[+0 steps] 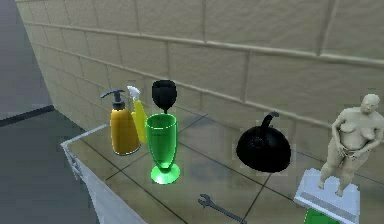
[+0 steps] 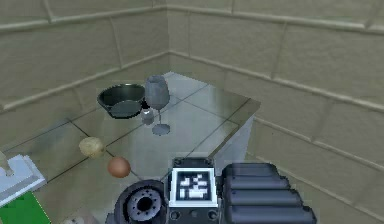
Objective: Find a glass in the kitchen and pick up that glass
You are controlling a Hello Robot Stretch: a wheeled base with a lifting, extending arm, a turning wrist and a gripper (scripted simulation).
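Flanking the green glass (image 1: 163,148): spray bottle (image 1: 124,125), kettle (image 1: 265,148).

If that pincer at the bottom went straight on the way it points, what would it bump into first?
Probably the grey stemmed glass on the tiled counter, which stands farther out from the pincer. Depth is unclear, though: the brown egg-shaped thing lies nearer, slightly left, and might be met first.

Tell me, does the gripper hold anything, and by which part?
It cannot be told: the far end of the gripper cannot be made out in the arm side view. The clear stemmed glass stands on the countertop.
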